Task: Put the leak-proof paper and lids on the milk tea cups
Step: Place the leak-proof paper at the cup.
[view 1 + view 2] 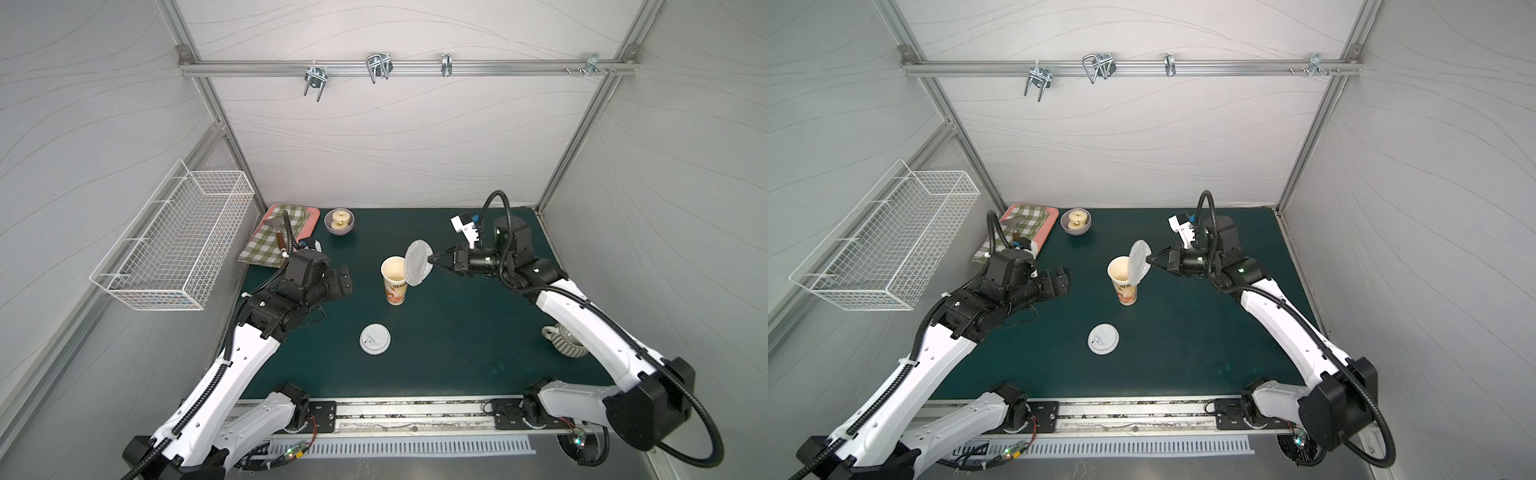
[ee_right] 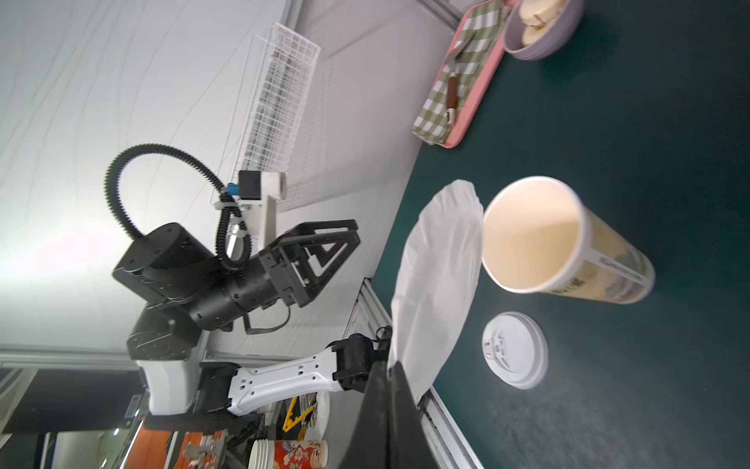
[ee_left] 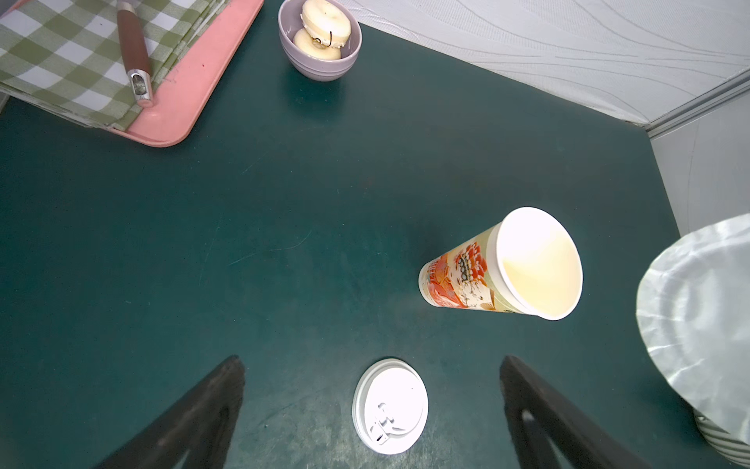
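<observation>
Right hand [image 1: 432,259] pinches the translucent, crinkle-edged leak-proof paper [image 1: 417,262] on edge at three o'clock of the cup [image 1: 395,286]; left hand [image 1: 345,281] gapes empty; striped mug [image 1: 567,347] half-hidden.

No text can be read for certain. The milk tea cup [image 3: 458,280] carries dark lettering among its orange-red artwork (turned sideways in the left wrist view, tiny in both top views), but the characters are too blurred to make out.
</observation>
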